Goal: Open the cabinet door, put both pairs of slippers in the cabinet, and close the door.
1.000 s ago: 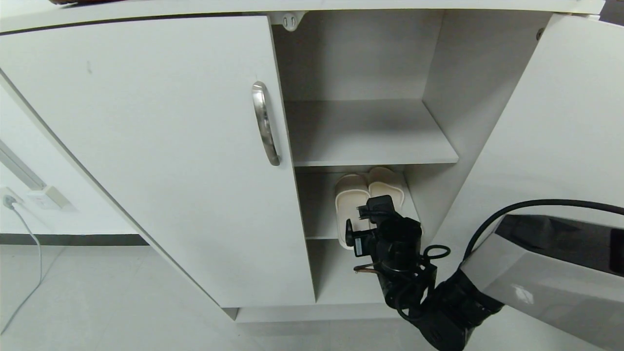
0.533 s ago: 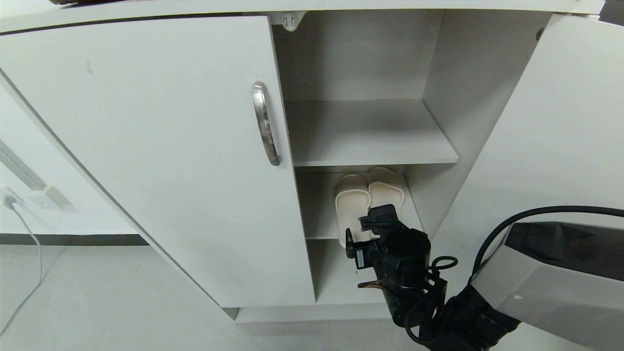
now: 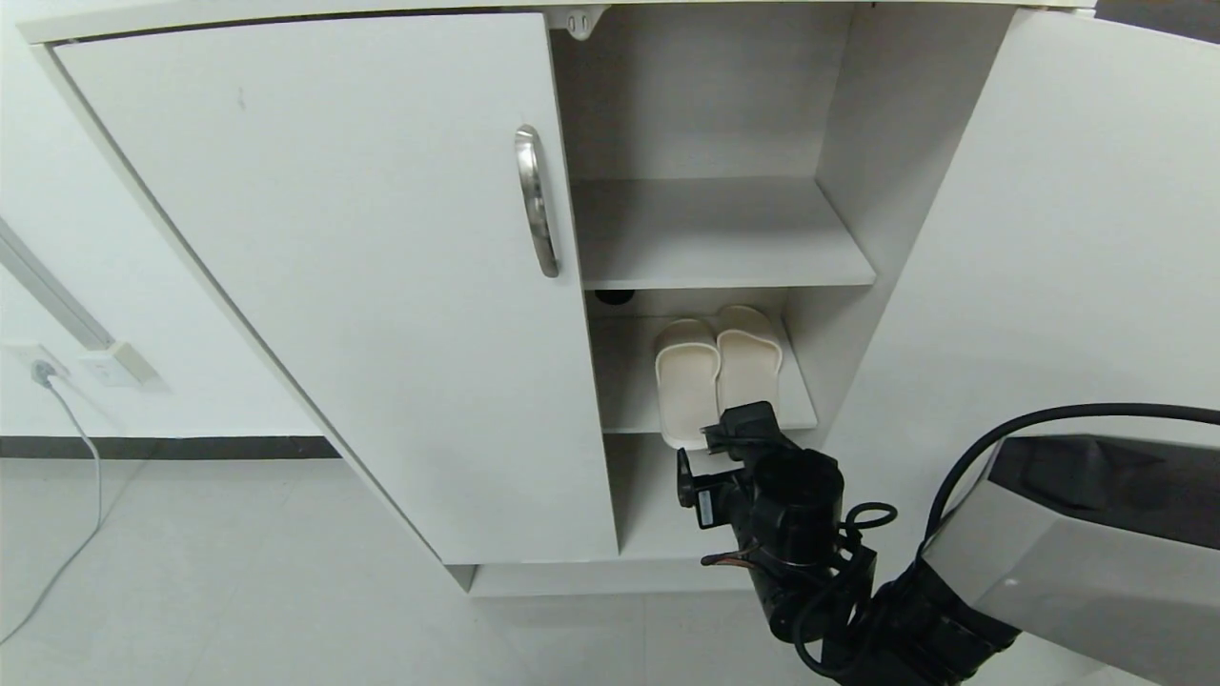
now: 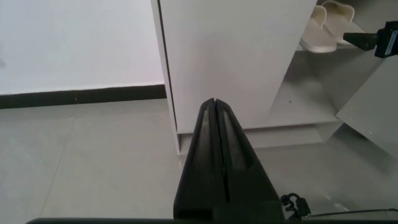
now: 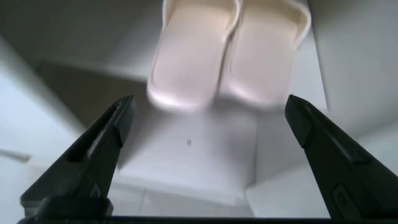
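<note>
A cream pair of slippers (image 3: 717,370) lies side by side on the cabinet's middle shelf (image 3: 629,381), the left one's heel slightly over the front edge. My right gripper (image 3: 717,448) hangs open just in front of and below that edge, nothing between its fingers. In the right wrist view the slippers (image 5: 211,56) sit beyond the wide-open right gripper (image 5: 210,104). My left gripper (image 4: 214,106) is shut and empty, well above the floor, out of the head camera's view. From there the slippers (image 4: 326,25) show far off.
The cabinet's right door (image 3: 1029,238) stands open beside my right arm. The left door (image 3: 334,267) with its metal handle (image 3: 537,202) is closed. The upper shelf (image 3: 715,233) is bare. A round dark hole is in the back panel above the middle shelf. A wall socket with cable (image 3: 43,372) is far left.
My right gripper has drawn back from the slippers, which stay on the shelf. The head camera has shifted, so the cabinet sits differently in view.
</note>
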